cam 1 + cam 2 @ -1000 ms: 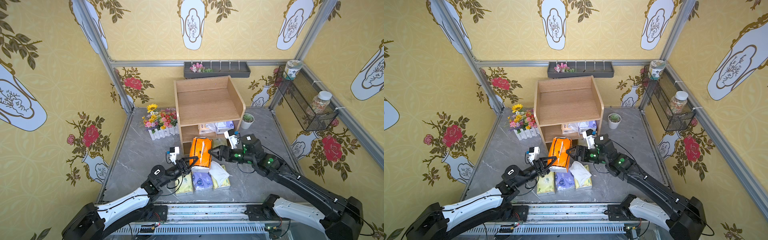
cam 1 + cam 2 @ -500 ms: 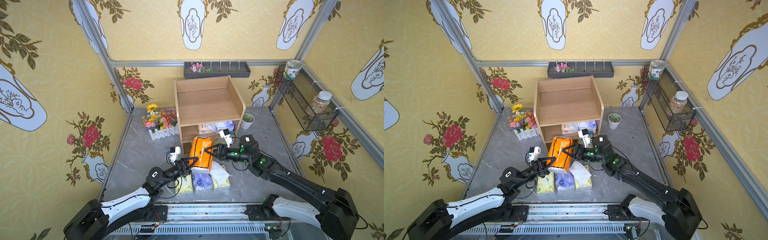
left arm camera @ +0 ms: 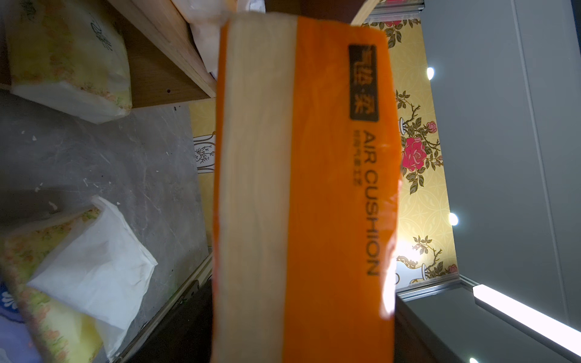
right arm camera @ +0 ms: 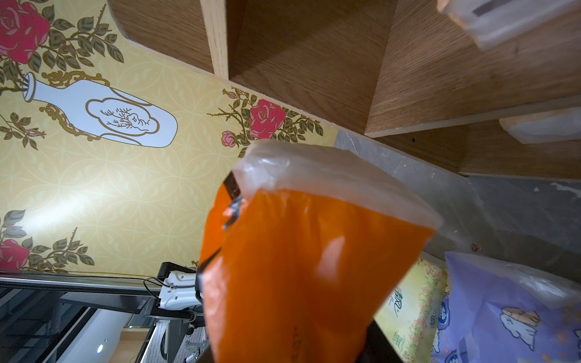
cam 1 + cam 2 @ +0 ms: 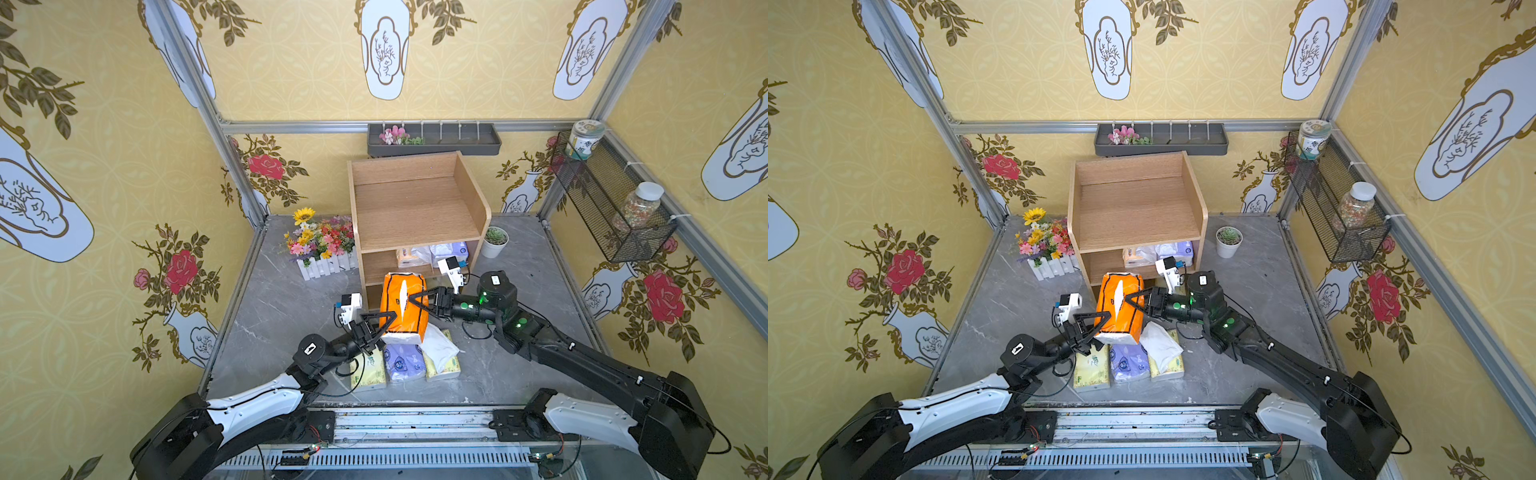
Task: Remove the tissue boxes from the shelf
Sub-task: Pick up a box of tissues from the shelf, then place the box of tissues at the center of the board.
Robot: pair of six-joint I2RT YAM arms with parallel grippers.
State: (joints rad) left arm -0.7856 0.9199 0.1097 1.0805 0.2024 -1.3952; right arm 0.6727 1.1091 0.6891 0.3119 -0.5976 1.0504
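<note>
Obs: orange tissue pack (image 5: 392, 299) is held off the desk (image 5: 282, 316), just before the shelf (image 5: 415, 208) and over the lavender pack (image 5: 401, 361). Long axis runs shelf-to-robot, slit face up. The right tool (image 5: 412, 300) is clamped on its right side. The left tool (image 5: 380, 324) has its jaws apart at the near-left corner.

Orange tissue pack (image 5: 402, 305) with black lettering and a pale tan side band, between the black left hand (image 5: 387, 327) and black right hand (image 5: 410, 298). Just under the left hand, a yellow-green pack (image 5: 368, 372) with faint floral print, and next to it a lavender pack (image 5: 401, 361) printed with white rabbit figures. Under the right hand, plain white tissue (image 5: 438, 347). Beyond both hands, pale wood-grain shelf (image 5: 415, 208) on a grey marbled bench (image 5: 282, 307).
</note>
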